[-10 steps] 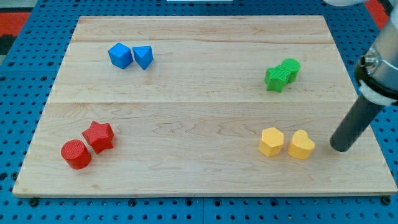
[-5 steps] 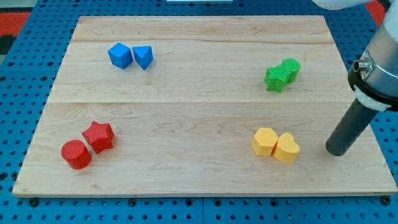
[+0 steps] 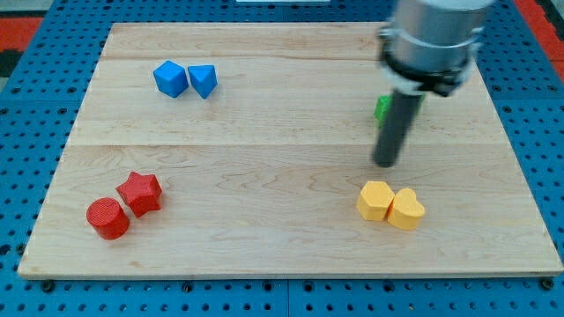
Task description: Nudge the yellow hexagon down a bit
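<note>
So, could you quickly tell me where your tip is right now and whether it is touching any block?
My tip: on the board just above the yellow hexagon, apart from it, touching no block, holding nothing.

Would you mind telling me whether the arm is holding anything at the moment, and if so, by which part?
Nothing is held. My tip is a bare rod end standing clear of the yellow hexagon, just toward the view's top from it, touching no block.
</note>
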Motion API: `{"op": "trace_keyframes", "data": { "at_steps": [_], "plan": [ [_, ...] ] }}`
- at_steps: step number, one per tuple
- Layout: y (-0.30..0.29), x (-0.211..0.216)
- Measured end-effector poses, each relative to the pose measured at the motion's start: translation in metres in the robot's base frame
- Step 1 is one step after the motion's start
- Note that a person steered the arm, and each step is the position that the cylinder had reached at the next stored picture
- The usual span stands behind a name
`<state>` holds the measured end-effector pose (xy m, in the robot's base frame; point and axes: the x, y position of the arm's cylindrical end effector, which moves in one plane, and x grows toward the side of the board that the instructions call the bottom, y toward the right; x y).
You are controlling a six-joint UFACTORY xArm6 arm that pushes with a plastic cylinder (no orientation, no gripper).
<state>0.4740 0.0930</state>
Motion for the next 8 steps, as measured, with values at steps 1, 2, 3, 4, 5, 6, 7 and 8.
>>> {"op": "trace_keyframes", "data": {
  "at_steps": [1,2,3,4,5,6,7,8],
  "plan": [
    [-0.070,-0.009],
    [-0.110,-0.010],
    [-0.129,-0.010],
    [-0.130,-0.010],
    [-0.130,-0.010],
    [-0.131,0.003],
    [-0.132,0.019],
    [-0.086,0.011]
  ]
}}
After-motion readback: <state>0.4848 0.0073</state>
